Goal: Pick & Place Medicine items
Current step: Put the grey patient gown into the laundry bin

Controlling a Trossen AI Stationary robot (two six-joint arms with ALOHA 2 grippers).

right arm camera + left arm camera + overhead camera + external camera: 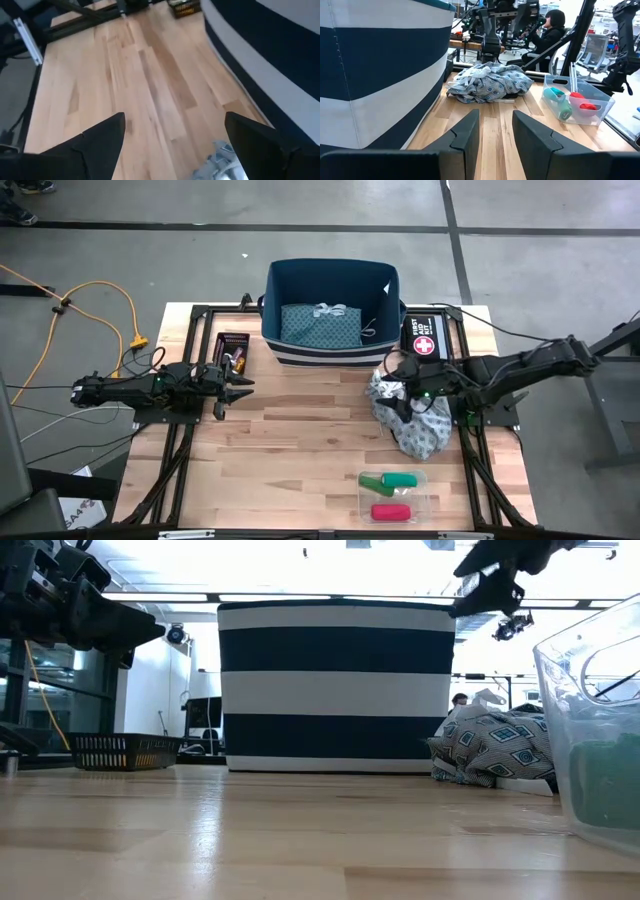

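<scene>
We see from above a wooden surface (300, 440) with a striped navy bin (332, 300) at its far edge. The medicine tubes, two green (392, 479) and one red-pink (390, 511), lie in a clear tray (420, 498) at the near right. The right pincer (392, 368) hovers with fingers wide apart above a grey patterned cloth (418, 425). The left pincer (245, 381) waits at the left, fingers slightly apart.

A bin (331, 308) stands at the table's (290, 440) far middle, a crumpled cloth (415, 420) to its right, and a tray (394, 494) holding 3 tubes (390, 496) near right.
</scene>
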